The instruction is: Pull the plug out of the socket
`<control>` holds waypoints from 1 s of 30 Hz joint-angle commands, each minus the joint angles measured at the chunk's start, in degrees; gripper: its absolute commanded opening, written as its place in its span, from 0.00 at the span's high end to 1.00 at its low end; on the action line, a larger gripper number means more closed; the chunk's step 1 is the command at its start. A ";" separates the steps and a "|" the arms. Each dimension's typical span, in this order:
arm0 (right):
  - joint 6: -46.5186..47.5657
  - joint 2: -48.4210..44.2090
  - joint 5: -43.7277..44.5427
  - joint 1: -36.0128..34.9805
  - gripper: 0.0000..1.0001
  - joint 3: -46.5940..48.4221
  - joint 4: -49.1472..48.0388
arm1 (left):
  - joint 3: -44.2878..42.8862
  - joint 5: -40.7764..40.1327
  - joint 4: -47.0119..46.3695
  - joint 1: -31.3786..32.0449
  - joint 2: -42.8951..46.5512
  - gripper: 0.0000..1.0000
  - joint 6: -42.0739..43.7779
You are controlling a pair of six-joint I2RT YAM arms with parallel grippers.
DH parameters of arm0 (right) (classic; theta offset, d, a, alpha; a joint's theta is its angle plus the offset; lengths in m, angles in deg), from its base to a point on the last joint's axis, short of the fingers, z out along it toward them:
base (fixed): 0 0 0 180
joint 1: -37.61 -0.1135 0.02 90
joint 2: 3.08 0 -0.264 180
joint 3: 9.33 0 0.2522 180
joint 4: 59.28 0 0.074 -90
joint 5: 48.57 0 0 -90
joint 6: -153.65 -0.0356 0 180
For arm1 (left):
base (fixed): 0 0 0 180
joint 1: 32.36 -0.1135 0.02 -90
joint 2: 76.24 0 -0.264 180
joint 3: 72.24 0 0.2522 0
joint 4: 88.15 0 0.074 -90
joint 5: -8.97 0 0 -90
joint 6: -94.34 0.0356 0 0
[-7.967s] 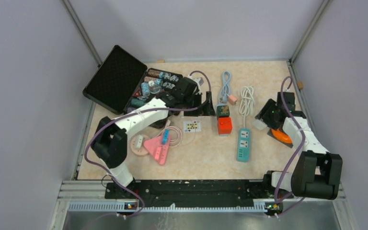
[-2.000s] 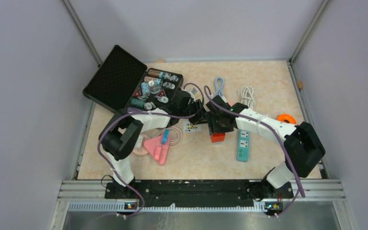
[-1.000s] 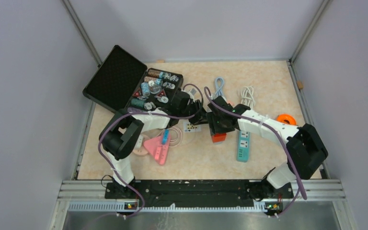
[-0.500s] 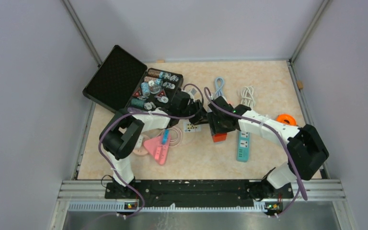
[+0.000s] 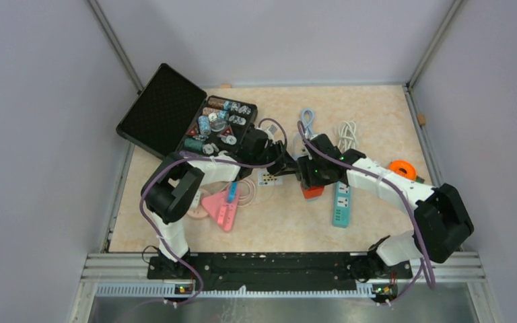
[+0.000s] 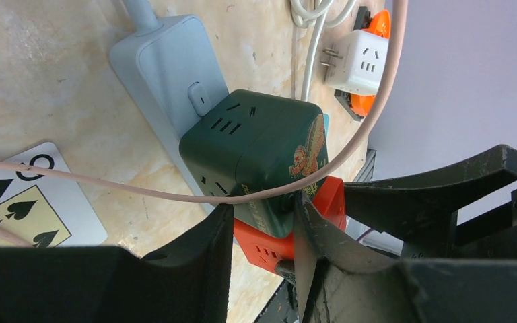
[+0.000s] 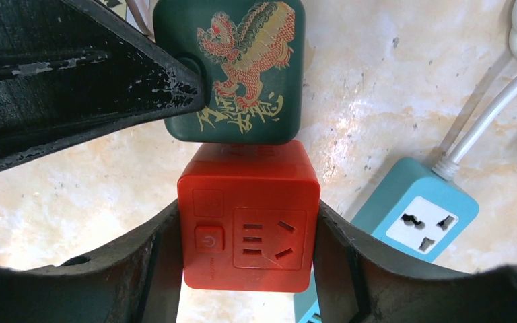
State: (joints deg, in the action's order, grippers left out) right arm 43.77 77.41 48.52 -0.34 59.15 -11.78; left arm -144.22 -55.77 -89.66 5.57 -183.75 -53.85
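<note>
Green plug cube (image 7: 232, 67): in the right wrist view it is seated flush against the far face of the orange socket cube (image 7: 249, 215), dragon print up. The two are not yet parted.
Right jaws: set fairly wide and closed on both side faces of the orange socket cube, so that it is anchored while the other half is drawn off.
Blue power strip (image 7: 414, 225): laid just right of the orange socket cube, untouched by the grip.
Left jaws: in the left wrist view they are narrowed, with a lower corner of the green plug cube taken between them, right above the orange socket cube. A firm clamp is judged likely, not certain.
Pale strip (image 6: 168, 74): laid beyond the orange socket cube, partly hidden by the green one.
Pink cable (image 6: 108, 182): draped across the green cube's near face.
Playing card (image 6: 27, 208): flat on the desk (image 5: 377, 114), left of the orange socket cube.
Top view: both arms are brought together over the orange socket cube. The black case (image 5: 161, 108) is well apart to its far left.
Next move: a straight pull along the joined axis is judged necessary, since the hidden prongs could bind if twisted.
</note>
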 commanded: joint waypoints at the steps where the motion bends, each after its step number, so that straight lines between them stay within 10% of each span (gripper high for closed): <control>1: -4.52 0.25 -3.61 0.78 1.00 7.37 -1.05 | 5.31 -10.65 18.41 0.04 -7.72 0.66 5.46; 20: 2.27 -10.52 5.08 -0.56 1.00 9.26 1.83 | 4.80 -10.16 18.66 0.07 -7.11 0.65 6.04; 30: -7.13 -12.89 11.15 7.35 1.00 4.42 6.26 | -1.31 -3.53 16.05 0.04 -2.70 0.43 11.32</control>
State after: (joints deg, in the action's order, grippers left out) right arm 41.91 64.45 57.68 4.07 65.16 -6.12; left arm -146.21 -55.58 -87.67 5.62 -183.88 -50.10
